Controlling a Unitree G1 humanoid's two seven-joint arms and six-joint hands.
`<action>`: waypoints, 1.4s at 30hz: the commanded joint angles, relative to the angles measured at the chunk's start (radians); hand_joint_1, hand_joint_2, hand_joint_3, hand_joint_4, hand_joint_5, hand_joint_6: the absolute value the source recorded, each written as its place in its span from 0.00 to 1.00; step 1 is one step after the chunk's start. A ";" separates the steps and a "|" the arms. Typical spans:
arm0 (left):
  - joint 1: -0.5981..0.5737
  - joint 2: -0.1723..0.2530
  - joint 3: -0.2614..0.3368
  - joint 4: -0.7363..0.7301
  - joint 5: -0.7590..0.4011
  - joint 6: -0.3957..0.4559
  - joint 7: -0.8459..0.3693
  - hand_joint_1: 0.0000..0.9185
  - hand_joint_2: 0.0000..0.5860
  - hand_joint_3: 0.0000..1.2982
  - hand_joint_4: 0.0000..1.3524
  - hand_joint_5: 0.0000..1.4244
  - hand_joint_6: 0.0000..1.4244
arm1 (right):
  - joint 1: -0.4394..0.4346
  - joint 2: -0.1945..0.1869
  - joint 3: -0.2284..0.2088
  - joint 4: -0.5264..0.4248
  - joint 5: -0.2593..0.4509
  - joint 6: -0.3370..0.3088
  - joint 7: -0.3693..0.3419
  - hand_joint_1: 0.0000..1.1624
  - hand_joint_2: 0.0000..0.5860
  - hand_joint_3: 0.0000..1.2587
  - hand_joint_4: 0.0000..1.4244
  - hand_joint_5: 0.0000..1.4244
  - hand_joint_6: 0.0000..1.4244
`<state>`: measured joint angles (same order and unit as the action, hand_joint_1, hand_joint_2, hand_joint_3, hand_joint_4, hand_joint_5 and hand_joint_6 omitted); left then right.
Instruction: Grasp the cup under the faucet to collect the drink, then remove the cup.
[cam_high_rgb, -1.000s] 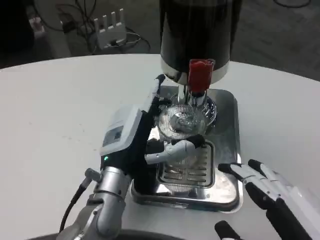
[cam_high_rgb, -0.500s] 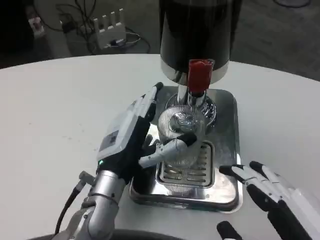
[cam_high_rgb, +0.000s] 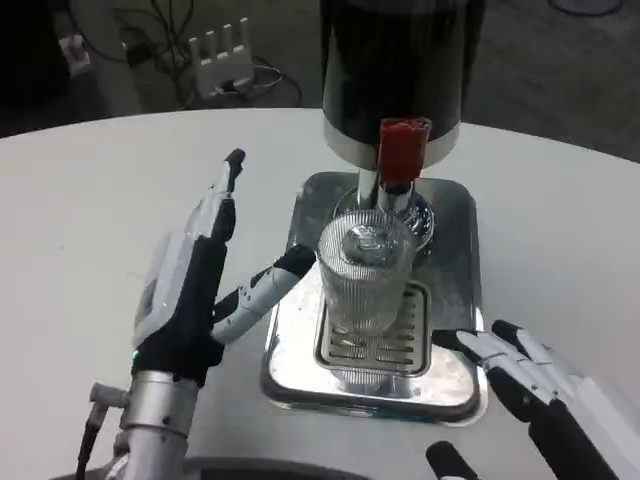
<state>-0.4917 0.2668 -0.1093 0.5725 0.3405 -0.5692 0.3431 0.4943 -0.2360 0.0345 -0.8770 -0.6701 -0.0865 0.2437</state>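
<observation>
A clear ribbed cup (cam_high_rgb: 365, 277) stands upright on the grille of the steel drip tray (cam_high_rgb: 450, 375), right below the faucet with its red tap handle (cam_high_rgb: 402, 152). The dark dispenser (cam_high_rgb: 400, 65) rises behind it. My left hand (cam_high_rgb: 200, 285) is to the left of the cup, fingers spread, holding nothing; its thumb tip lies close to the cup's left side, with a small gap. My right hand (cam_high_rgb: 545, 385) lies open at the lower right, beside the tray's front right corner.
The white round table (cam_high_rgb: 90, 220) stretches to the left and right of the tray. Behind the table, on the floor, are a white router (cam_high_rgb: 222, 55) and cables.
My left hand let go of the cup and drew back to the left, fingers spreading. The cup stays under the faucet. My right hand has barely moved.
</observation>
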 joint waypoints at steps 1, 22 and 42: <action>0.054 -0.033 0.037 -0.129 -0.093 0.001 -0.067 0.09 0.14 0.01 0.01 0.07 0.06 | 0.007 0.006 0.004 -0.013 0.005 -0.006 -0.006 0.39 0.77 0.12 0.07 0.00 0.00; 0.031 -0.135 0.050 -0.553 -0.282 0.223 -0.360 0.19 0.20 0.07 0.12 0.20 0.16 | 0.044 0.012 -0.007 -0.032 0.016 -0.019 -0.015 0.39 0.77 0.12 0.07 0.00 0.00; -0.026 -0.156 0.075 -0.589 -0.272 0.259 -0.370 0.17 0.21 0.14 0.27 0.28 0.24 | 0.039 0.013 -0.006 -0.023 0.018 -0.015 -0.016 0.39 0.77 0.12 0.07 0.00 0.00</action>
<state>-0.5033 0.1133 -0.0413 -0.0252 0.0576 -0.3194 -0.0306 0.5273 -0.2236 0.0269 -0.8986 -0.6602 -0.0910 0.2339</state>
